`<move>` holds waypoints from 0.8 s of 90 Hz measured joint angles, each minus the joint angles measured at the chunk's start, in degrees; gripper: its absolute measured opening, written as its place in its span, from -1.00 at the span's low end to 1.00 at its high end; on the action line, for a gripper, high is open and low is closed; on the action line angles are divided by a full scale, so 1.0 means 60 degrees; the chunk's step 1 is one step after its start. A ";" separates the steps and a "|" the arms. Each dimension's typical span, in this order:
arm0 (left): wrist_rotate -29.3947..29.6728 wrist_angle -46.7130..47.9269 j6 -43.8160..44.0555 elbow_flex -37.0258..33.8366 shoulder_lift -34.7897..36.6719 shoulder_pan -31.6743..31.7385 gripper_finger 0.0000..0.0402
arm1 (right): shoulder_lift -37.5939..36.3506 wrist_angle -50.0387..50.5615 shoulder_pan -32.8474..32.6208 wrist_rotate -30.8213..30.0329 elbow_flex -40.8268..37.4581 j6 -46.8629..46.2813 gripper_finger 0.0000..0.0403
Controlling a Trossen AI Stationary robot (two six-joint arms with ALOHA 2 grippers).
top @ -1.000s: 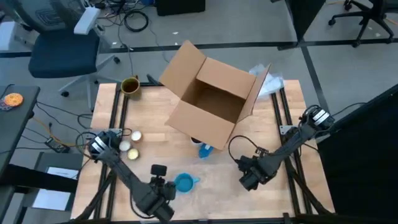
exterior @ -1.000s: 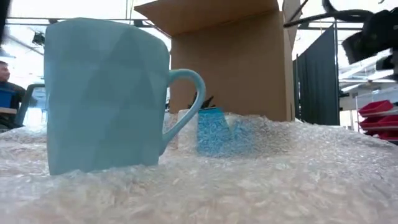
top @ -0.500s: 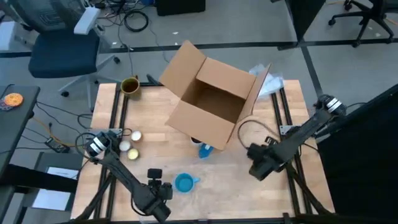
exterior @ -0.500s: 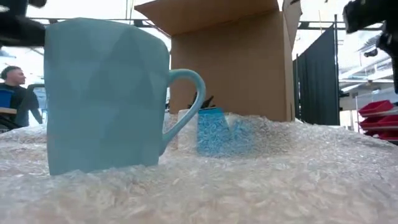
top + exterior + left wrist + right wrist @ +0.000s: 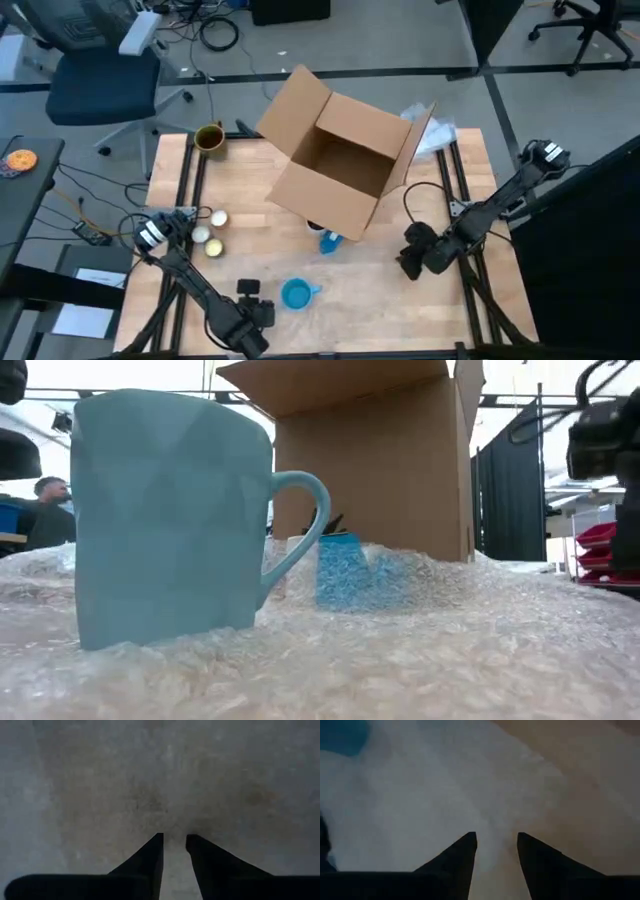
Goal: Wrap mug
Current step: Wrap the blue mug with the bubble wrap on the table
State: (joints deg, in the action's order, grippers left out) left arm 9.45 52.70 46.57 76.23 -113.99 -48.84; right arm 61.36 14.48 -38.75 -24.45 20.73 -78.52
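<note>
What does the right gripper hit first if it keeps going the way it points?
Probably the bubble wrap. The right gripper has its fingers apart, and the wrist view shows only wrap over the table right ahead, nothing between. Depth is unclear.

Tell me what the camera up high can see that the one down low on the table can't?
Only the high view shows the inside of the open cardboard box, the brown cup at the table's far corner, the office chair, and both arms whole, with the left gripper near the mug and the right gripper off to the side.

Only the low view shows the bubble wrap under the mug, and a person far behind.

Both show the blue mug and the box.
</note>
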 joint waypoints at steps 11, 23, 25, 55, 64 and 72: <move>-0.0029 0.0039 -0.0121 -0.0012 -0.0009 0.0015 -0.58 | 0.0249 -0.0701 0.0141 -0.0044 -0.0435 -0.0136 -0.36; -0.0163 0.0241 -0.0149 0.0001 0.0134 0.0097 -0.58 | 0.0666 -0.1148 0.0334 -0.0071 -0.0620 -0.0193 -0.37; -0.0192 0.0300 -0.0151 -0.0012 0.0179 0.0119 -0.58 | 0.0752 -0.1271 0.0352 -0.0084 -0.0620 -0.0182 -0.37; 0.0001 0.0934 -0.0155 -0.0026 0.1576 0.0204 -0.58 | 0.2367 -0.4695 0.0543 -0.0168 -0.0634 0.1053 -0.38; 0.0338 0.0919 -0.0153 -0.0022 0.1993 0.0212 -0.58 | 0.2801 -0.5765 0.0549 -0.0165 -0.0631 0.1388 -0.41; 0.0695 0.0919 -0.0161 -0.0022 0.2248 0.0208 -0.58 | 0.3055 -0.6476 0.0549 -0.0217 -0.0565 0.1824 -0.46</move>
State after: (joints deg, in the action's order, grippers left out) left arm 13.63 58.21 45.60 76.09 -100.51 -47.59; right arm 79.70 -24.38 -35.46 -25.75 17.34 -67.58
